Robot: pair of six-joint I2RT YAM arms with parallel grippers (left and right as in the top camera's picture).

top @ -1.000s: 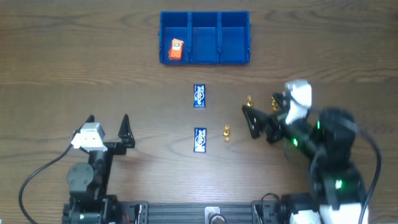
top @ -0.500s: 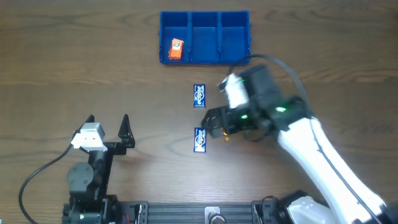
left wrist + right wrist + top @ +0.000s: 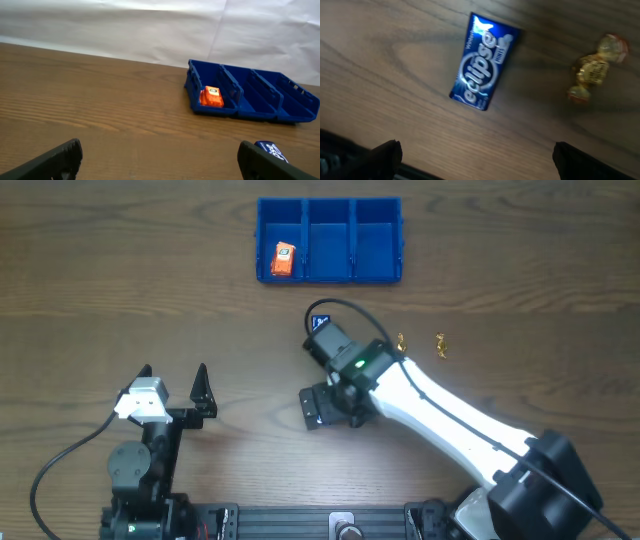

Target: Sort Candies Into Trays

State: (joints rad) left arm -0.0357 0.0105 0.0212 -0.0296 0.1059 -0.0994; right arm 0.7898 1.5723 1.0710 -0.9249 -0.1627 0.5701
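my right gripper [image 3: 477,160] wide open, empty, over blue mint pack [image 3: 485,67] | gold candy [image 3: 592,70] near it | left gripper [image 3: 174,383] open, empty too

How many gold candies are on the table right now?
3. One gold candy and another lie right of the right arm; a third lies beside the blue pack below the right gripper. The arm may hide more.

White brand lettering runs along the blue packet [image 3: 485,62]; the orange candy [image 3: 211,96] bears an unreadable label.
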